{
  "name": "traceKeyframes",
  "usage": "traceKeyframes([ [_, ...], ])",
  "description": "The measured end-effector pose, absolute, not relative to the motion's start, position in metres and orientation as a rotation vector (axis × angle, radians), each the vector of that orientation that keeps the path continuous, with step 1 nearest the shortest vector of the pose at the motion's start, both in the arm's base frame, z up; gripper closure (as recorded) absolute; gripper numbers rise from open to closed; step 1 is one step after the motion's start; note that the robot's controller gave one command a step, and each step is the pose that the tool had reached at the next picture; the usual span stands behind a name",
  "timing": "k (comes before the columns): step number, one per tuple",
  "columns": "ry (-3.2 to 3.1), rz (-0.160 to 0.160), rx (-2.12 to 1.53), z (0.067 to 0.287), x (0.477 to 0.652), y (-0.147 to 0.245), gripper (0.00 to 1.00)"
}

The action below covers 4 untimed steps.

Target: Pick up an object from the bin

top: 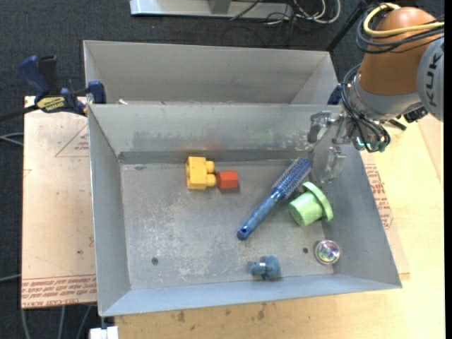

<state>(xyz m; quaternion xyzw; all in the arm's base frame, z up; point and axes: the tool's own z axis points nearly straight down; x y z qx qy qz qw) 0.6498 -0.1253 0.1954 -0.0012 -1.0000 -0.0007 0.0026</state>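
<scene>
My gripper (325, 155) hangs at the right side of the bin, open, with nothing between its fingers. Just below and left of it lies a blue hairbrush (272, 200), set diagonally, with its bristled head up near the gripper and its handle pointing down-left. A light green spool-like cylinder (309, 205) lies beside the brush head, directly under the gripper in the view.
A yellow block (199, 173) and a small red block (227, 181) sit together near the back wall. Close to the front wall are a shiny round metal piece (326, 251) and a small blue-grey lump (266, 267). The arm enters from the upper right.
</scene>
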Motion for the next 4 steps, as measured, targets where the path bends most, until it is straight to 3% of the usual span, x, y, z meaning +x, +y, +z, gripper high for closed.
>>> traceKeyframes([
  [1,-3.084,-0.001,0.622,0.073,0.608,-0.112,0.0],
  [2,-3.081,-0.001,0.623,0.073,0.607,-0.112,1.0],
  [3,-3.033,0.001,0.83,0.118,0.587,-0.117,1.0],
  [4,-3.048,0.006,0.8,0.239,0.583,-0.116,1.0],
])
